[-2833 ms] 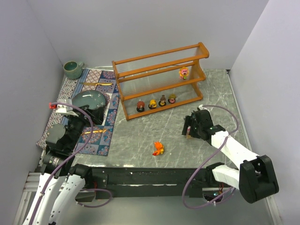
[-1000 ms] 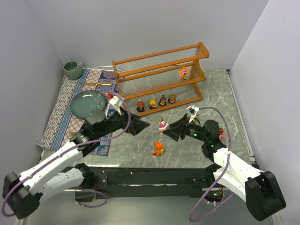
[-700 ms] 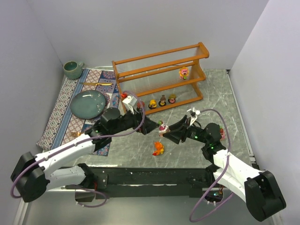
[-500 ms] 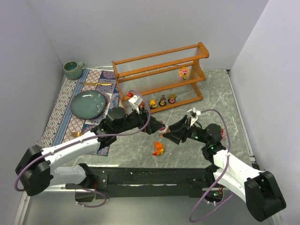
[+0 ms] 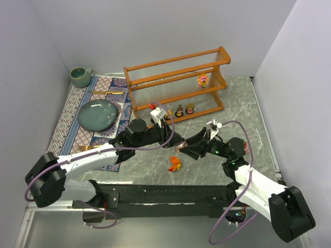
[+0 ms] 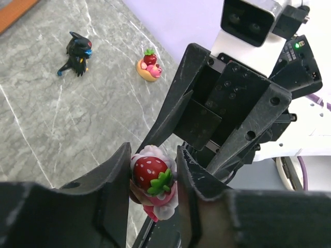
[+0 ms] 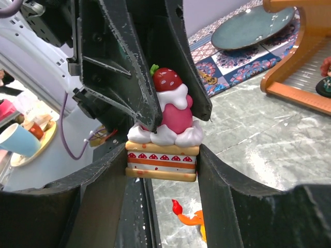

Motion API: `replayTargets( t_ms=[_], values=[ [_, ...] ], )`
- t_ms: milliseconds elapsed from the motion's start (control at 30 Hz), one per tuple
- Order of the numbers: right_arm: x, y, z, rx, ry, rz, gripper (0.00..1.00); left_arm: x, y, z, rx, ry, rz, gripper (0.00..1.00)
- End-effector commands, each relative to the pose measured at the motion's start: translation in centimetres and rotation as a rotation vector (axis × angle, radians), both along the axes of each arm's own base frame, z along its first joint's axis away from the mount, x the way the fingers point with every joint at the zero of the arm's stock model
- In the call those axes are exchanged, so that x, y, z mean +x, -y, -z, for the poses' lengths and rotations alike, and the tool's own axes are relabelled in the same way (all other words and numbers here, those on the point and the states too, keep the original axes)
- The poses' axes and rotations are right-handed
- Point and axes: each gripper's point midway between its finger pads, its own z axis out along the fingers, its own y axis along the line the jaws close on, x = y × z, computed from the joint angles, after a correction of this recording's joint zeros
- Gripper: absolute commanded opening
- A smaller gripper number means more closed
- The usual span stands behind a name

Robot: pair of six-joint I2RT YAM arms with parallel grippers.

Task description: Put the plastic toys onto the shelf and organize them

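Note:
A strawberry cake toy [image 5: 178, 146] [image 7: 164, 134] hangs above the table between both arms. My right gripper [image 7: 163, 165] [image 5: 182, 149] is shut on its cake base. My left gripper [image 6: 152, 170] [image 5: 175, 143] is shut on its strawberry top [image 6: 151, 173], fingers pressed on both sides. An orange toy [image 5: 175, 164] [image 7: 189, 219] lies on the table below. A black toy [image 6: 77, 46] and a strawberry tart toy [image 6: 149, 66] stand on the table beyond. The shelf [image 5: 176, 82] holds a pink-yellow toy [image 5: 203, 79] on its middle tier and several on the bottom tier [image 5: 179, 110].
A patterned mat [image 5: 72, 121] lies at the left with a teal plate [image 5: 96, 114] and a gold utensil [image 5: 107, 92] on it. A green cup [image 5: 80, 76] stands in the back left corner. Walls close in on three sides.
My left arm swung right from the mat to meet the right gripper. Its jaws closed round the top of the cake toy. The right arm rose and moved left.

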Motion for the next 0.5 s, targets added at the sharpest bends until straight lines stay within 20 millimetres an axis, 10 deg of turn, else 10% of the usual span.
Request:
replayTargets(
  t_ms=[0, 267, 467],
  values=[
    [-0.2, -0.1, -0.8, 0.01, 0.068, -0.007, 0.22, -0.1, 0.5, -3.9, -0.093, 0.07, 0.007, 0.01],
    [1.6, 0.5, 0.0, -0.079, 0.115, 0.149, 0.95, 2.0, -0.9, -2.5, 0.007, -0.004, -0.179, 0.01],
    [2.9, 1.1, 0.2, -0.183, 0.199, 0.37, 1.0, 4.1, -2.9, -1.5, 0.165, -0.061, -0.47, 0.01]
  ],
)
